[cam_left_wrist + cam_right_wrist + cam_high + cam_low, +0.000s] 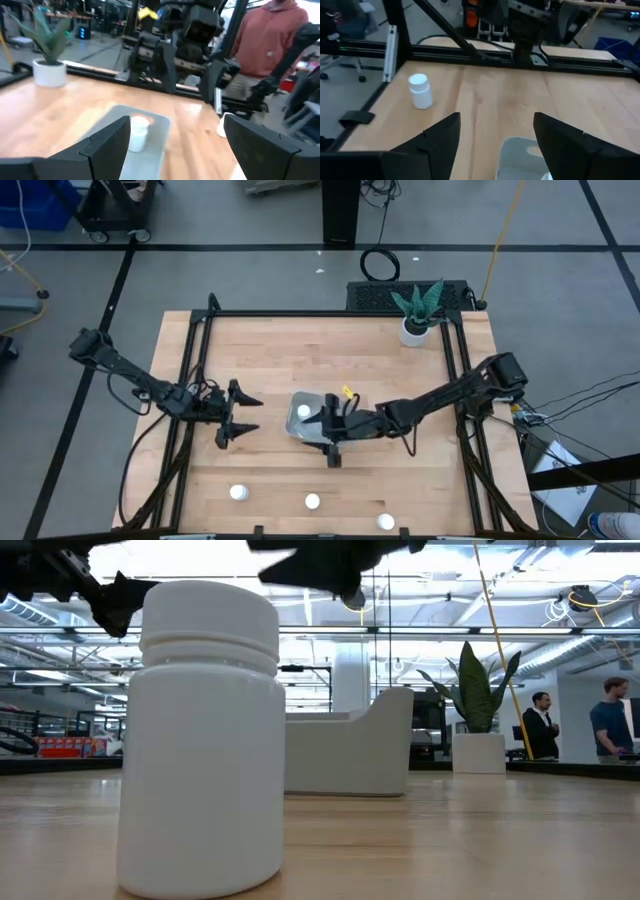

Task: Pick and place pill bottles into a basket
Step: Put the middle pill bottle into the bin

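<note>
We take the basket (305, 420) as our landmark: it sits mid-table with two pill bottles (303, 412) inside. Our right gripper (330, 430) hangs over its right edge, fingers apart. Our left gripper (240, 418) waits left of the basket, spread wide. Three bottles (312, 502) stand in a row well below it. A potted plant (417, 315) sits far up-right.

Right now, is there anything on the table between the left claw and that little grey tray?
No. In the high view, only bare wood separates the open left gripper from the basket, which already holds two pill bottles.
</note>
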You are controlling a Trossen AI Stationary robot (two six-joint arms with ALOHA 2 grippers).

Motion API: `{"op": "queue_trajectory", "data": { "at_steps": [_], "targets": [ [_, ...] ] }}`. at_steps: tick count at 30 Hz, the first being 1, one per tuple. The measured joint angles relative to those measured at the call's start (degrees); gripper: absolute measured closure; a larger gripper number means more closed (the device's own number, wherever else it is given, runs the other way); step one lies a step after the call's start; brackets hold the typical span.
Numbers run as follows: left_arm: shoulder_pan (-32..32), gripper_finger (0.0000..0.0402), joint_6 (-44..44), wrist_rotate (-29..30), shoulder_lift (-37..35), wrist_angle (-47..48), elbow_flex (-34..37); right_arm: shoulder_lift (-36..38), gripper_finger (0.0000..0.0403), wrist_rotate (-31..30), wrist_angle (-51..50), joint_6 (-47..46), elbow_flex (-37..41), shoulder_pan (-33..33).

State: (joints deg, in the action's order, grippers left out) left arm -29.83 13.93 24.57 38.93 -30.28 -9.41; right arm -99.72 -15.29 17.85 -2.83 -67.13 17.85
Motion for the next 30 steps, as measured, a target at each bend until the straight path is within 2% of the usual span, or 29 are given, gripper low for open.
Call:
{"op": "queue_trajectory", "data": {
  "at_steps": [8, 14, 20, 22, 26, 30],
  "targets": [
    [-7.0, 0.0078, 4.9, 9.4, 5.9, -1.8, 0.0, 2.1, 0.0159, 0.1, 0.6, -0.8, 0.0, 5.1],
    [-9.4, 0.0078, 4.5, 11.5, 17.9, -10.4, -2.3, 3.4, 0.0164, 0.1, 1.2, -0.1, 0.0, 8.0],
    [-10.1, 0.0078, 3.5, 11.2, 32.9, -6.9, -13.9, 6.3, 0.0170, 0.2, 2.7, 0.5, 0.0, 10.3],
    [-10.1, 0.0078, 2.7, 8.4, 36.9, -3.9, -18.3, 7.6, 0.0172, 0.2, 2.4, 1.1, -0.1, 11.8],
    [-9.6, 0.0078, 4.3, 4.2, 42.7, 5.8, -27.0, 9.7, 0.0172, 0.3, 3.5, 3.3, 0.1, 15.6],
    [-9.3, 0.0078, 4.2, 3.9, 45.9, 13.2, -34.0, 12.0, 0.0175, -0.7, 10.4, 7.4, 3.5, 19.4]
  ]
}}
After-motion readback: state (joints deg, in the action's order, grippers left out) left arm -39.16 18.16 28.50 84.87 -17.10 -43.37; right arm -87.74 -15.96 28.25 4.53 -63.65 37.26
